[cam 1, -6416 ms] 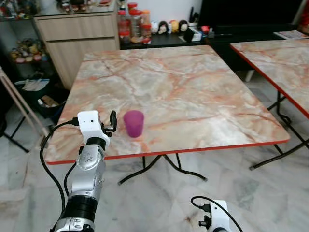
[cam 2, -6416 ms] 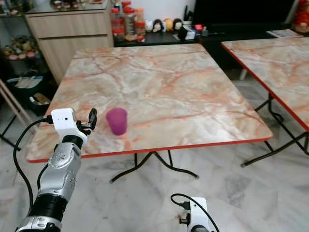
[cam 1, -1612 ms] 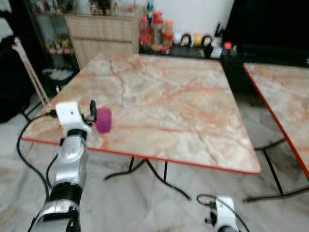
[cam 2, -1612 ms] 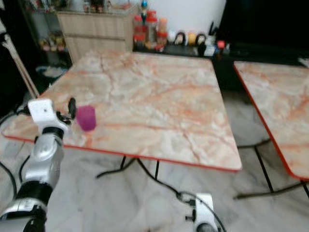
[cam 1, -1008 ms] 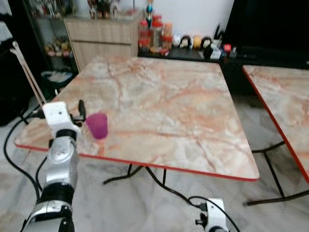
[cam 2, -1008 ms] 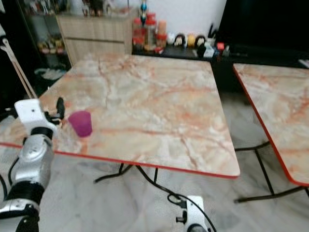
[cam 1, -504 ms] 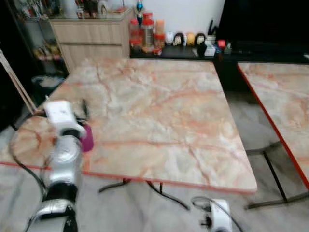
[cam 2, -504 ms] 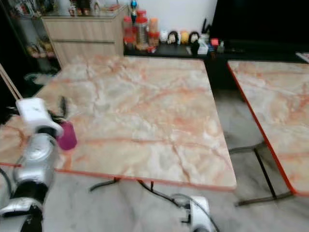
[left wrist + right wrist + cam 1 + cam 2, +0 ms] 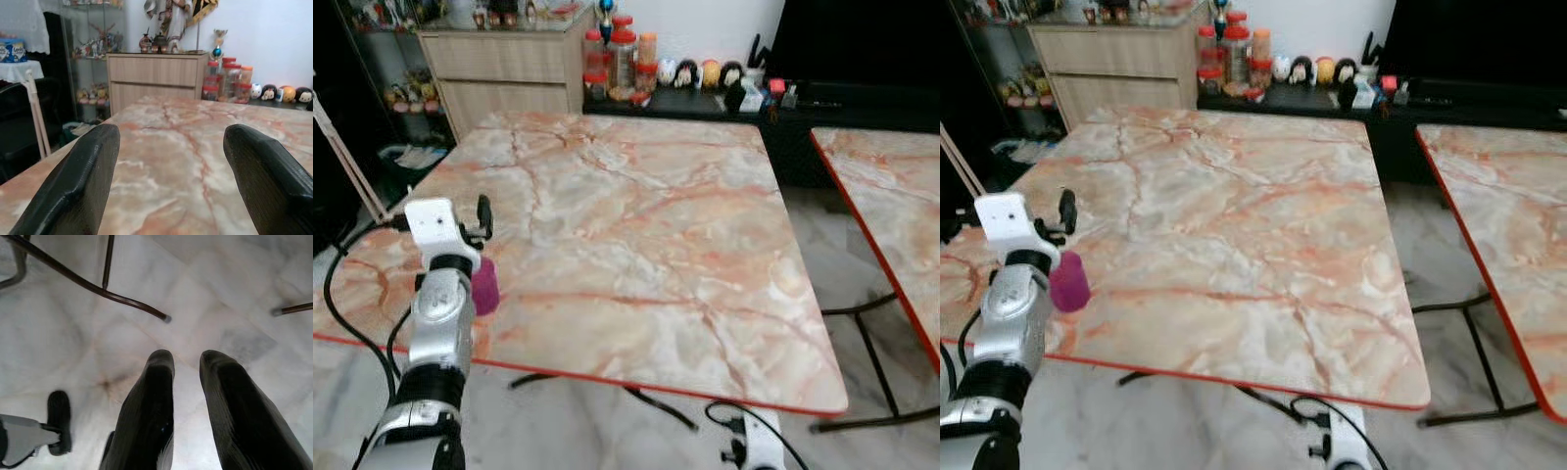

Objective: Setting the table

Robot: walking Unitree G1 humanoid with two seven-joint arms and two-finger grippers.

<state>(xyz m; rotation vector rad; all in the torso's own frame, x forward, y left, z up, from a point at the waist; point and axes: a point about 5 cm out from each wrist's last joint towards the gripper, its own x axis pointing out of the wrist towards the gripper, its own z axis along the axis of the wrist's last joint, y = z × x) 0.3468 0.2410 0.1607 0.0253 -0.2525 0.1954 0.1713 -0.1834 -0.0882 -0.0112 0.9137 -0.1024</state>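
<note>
Left gripper (image 9: 168, 181) is raised over the table's (image 9: 646, 215) near-left corner, its two black fingers (image 9: 73, 188) spread wide with nothing between them, pointing across the marbled top toward the far edge. Just behind the wrist, partly hidden by the silver arm, a purple cup (image 9: 486, 286) stands upright on the table close to the near edge at the left corner; it is released, beside the arm rather than between the fingers. In front of the table's near edge the right gripper (image 9: 188, 396) hangs idle, its fingers nearly together with a narrow gap and nothing in them, above pale marble tiles and the dark curved legs of the table. Beyond the far edge a wooden cabinet (image 9: 499, 69) stands against the wall, with red-lidded jars (image 9: 619, 54) and small figurines (image 9: 700, 73) lined up on a low dark shelf. A second table (image 9: 891, 206) of the same marble pattern sits off the right edge.
</note>
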